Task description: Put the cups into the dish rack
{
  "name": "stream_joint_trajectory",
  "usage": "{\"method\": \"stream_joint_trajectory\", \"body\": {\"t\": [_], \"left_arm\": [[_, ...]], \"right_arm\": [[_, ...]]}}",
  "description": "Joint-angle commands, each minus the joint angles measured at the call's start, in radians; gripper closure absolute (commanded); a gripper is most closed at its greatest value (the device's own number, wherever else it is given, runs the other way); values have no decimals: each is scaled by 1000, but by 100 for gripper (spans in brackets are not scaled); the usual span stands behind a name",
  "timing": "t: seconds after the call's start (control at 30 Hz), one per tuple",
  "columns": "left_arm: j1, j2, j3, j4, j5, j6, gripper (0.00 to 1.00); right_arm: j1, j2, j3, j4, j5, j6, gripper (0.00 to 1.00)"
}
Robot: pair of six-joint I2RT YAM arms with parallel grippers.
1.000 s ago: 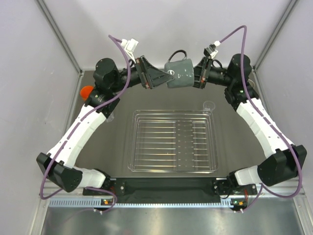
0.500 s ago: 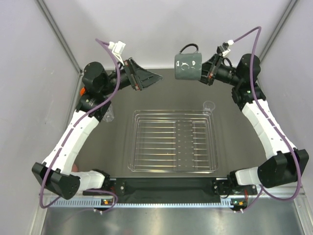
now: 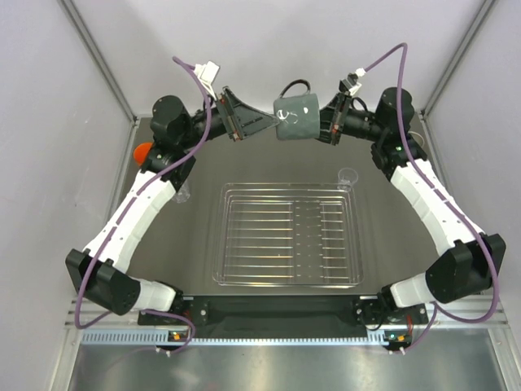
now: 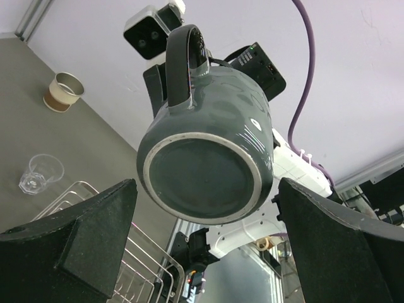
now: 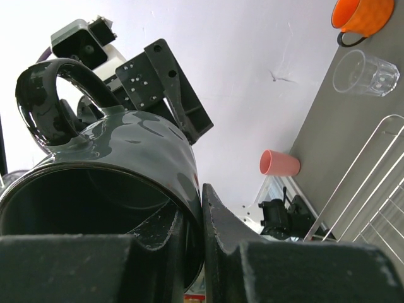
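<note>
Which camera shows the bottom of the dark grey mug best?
The left wrist view: the mug turns its round base almost squarely to the lens. The top view shows the mug small and side-on; the right wrist view shows only its rim, inside and handle.

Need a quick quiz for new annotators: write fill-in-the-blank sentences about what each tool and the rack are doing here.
1. The right tool grips the ____ cup by its rim, up in the air.
2. The left tool faces that cup's base with its jaws ____.
3. The dish rack holds ____ cups.
4. Partly hidden by the left arm sits a tumbler coloured ____.

Missing words: dark grey; open; no; orange.
</note>
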Motion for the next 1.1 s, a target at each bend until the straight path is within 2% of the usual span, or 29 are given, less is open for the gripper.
{"method": "stream_joint_trajectory", "body": {"t": [0.0,0.47,0.6,0.63,0.73,0.77,0.8,0.83,0.87,0.97,1.0,1.07], "left_arm": [[-9,-1,45,92,6,-12,1],[-29,25,48,128,23,-38,1],[-29,27,51,133,24,-41,9],[-29,27,51,129,23,-41,20],[-29,33,56,119,26,-43,41],[-29,36,57,118,29,-44,59],[-29,36,59,118,32,-46,67],[-29,38,59,113,32,-46,80],[-29,38,65,96,24,-38,100],[-26,30,57,76,24,-27,100],[-19,24,53,73,20,-27,100],[-6,12,40,70,20,-35,100]], "right_arm": [[29,-2,92,65,-16,-9,100],[75,48,130,42,-6,-35,100],[76,44,122,38,4,-39,100],[75,44,124,23,7,-51,100],[75,54,153,-29,13,-99,100],[75,54,159,-33,13,-105,100],[75,55,159,-33,13,-108,100],[73,54,158,-33,14,-113,98],[69,54,153,-33,13,-114,90],[58,55,141,-33,5,-119,74],[55,54,136,-33,1,-120,62],[44,54,124,-31,-5,-119,55]]}}
